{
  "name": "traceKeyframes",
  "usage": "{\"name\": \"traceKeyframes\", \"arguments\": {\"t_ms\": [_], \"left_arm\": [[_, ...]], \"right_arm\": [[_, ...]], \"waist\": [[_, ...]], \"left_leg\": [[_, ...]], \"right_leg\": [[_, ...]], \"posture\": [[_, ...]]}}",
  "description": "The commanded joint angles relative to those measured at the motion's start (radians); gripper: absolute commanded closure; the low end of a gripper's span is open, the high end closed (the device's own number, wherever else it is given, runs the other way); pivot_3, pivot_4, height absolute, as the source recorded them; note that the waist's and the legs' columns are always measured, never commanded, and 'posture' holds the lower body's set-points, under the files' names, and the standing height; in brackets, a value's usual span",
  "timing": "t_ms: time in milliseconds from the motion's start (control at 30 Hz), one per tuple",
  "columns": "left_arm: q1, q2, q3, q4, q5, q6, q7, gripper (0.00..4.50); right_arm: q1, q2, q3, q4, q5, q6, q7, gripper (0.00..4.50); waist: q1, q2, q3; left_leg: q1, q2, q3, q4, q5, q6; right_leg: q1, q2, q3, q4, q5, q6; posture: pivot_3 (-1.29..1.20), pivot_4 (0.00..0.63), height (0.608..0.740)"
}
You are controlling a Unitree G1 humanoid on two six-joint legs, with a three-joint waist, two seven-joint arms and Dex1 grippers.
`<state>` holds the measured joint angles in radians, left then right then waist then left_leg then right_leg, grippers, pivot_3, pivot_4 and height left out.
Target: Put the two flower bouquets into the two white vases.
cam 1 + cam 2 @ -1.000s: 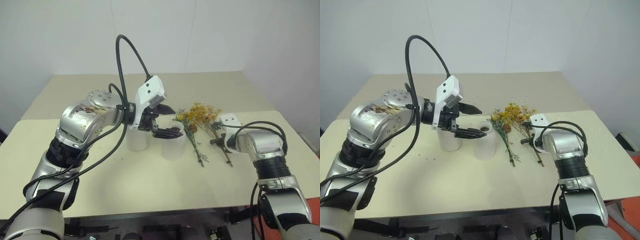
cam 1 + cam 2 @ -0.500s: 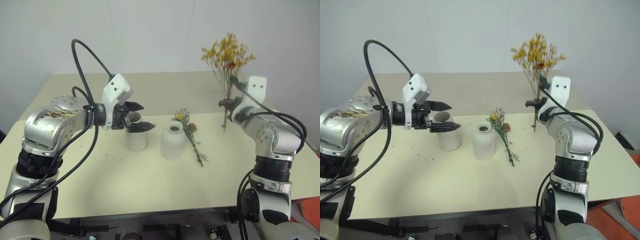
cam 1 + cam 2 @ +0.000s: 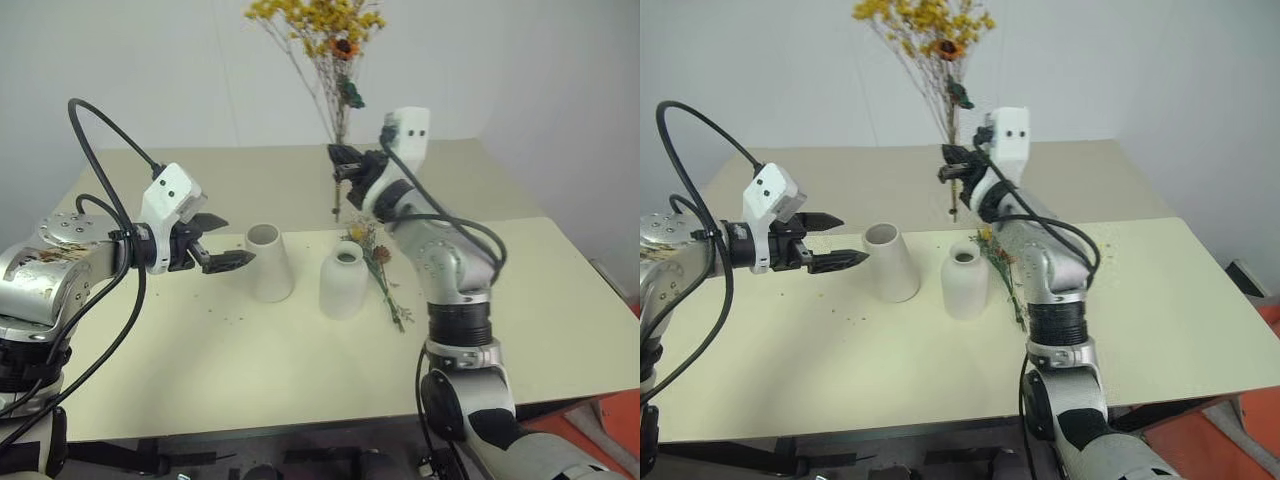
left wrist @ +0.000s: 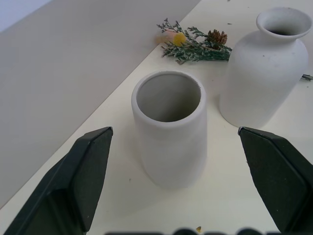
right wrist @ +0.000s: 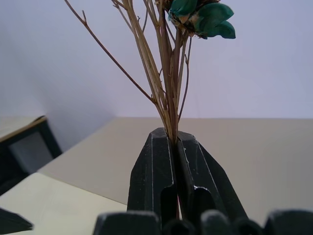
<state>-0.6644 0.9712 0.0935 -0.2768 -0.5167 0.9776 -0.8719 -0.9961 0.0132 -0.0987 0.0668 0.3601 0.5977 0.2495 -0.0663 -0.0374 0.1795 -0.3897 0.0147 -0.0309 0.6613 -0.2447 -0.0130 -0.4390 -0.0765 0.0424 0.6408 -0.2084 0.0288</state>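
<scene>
First bunch in hand: my right claw (image 3: 341, 167) is clenched on the bushy yellow dried bouquet's (image 3: 318, 22) stems; left claw (image 3: 222, 243) is released. Next I'd guess lowering those stems into the taller tapered white ceramic vase (image 3: 269, 262).

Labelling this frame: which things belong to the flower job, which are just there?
Job:
yellow bouquet, held upright in right gripper
green bouquet, lying on the table
tall vase
short vase
left gripper, open

Just there:
table
crumbs

Arms: silver metal shells, black joint rings
Cables: black — looping from each wrist
Wrist cameras: white housings
left claw (image 3: 222, 243), right claw (image 3: 345, 163): black fingers
</scene>
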Motion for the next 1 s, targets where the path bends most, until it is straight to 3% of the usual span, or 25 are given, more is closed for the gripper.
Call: {"name": "traceKeyframes", "arguments": {"t_ms": [33,600,1000], "left_arm": [[0.009,0.015,0.05,-0.054,-0.015,-0.006,0.015,0.0],[0.065,0.03,0.111,-0.086,-0.05,0.041,0.067,0.0],[0.075,0.044,0.121,-0.09,-0.054,0.048,0.07,0.0]], "right_arm": [[-0.012,0.039,0.042,0.012,-0.011,-0.117,0.026,4.44],[0.029,0.247,0.188,0.155,0.004,-0.481,0.012,4.44],[0.108,0.272,0.34,0.135,0.084,-0.465,-0.01,4.44]], "waist": [[-0.001,0.0,0.0],[-0.003,0.0,0.0],[-0.003,0.0,0.0]], "left_leg": [[0.0,0.0,0.0,0.0,0.0,0.0],[0.001,0.0,0.0,0.0,0.0,-0.001],[0.001,0.0,-0.001,0.0,0.001,-0.001]], "right_leg": [[0.0,0.0,0.0,0.0,0.0,0.0],[0.0,0.0,0.0,0.001,0.0,0.0],[-0.001,0.0,0.0,0.002,0.0,0.0]], "posture": [[0.0,0.15,0.74],[0.0,0.15,0.74],[0.0,0.15,0.74]]}}
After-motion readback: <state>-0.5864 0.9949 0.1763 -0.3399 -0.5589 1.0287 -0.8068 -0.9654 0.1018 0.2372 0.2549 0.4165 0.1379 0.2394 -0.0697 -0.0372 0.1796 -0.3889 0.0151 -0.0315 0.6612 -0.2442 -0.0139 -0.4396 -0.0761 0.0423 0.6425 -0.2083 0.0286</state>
